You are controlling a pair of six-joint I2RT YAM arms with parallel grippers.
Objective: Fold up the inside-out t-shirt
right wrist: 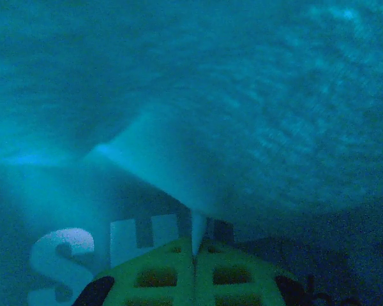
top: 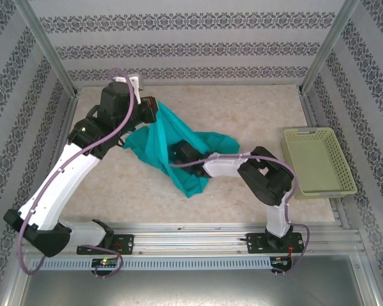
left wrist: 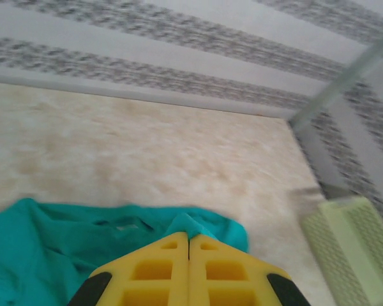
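The inside-out t-shirt (top: 179, 143) is lying bunched in the middle of the table (top: 255, 115), a little left of centre, and it is not spreading flat. Its far-left part is rising off the surface into a peak, while a tongue of teal cloth is trailing toward the near side. The left gripper (top: 148, 107) is hanging over that raised far-left peak. From its wrist camera, its yellow jaws are sitting pressed together with a hump of the shirt (left wrist: 51, 248) pinched right at their tips (left wrist: 189, 245), so it is gripping the cloth. The right gripper (top: 179, 153) is reaching in low from the right and burying itself in the middle of the heap. From its own camera the cloth (right wrist: 242, 95) is draping close overhead, tinting everything blue-green, and the jaws are standing closed (right wrist: 195, 245) on a thin fold of fabric that is poking up between them. Pale block letters are showing just to their left, though I cannot tell what they are printed on. Well apart from the shirt, a pale yellow-green basket (top: 316, 162) is sitting at the table's right edge (left wrist: 351, 248).
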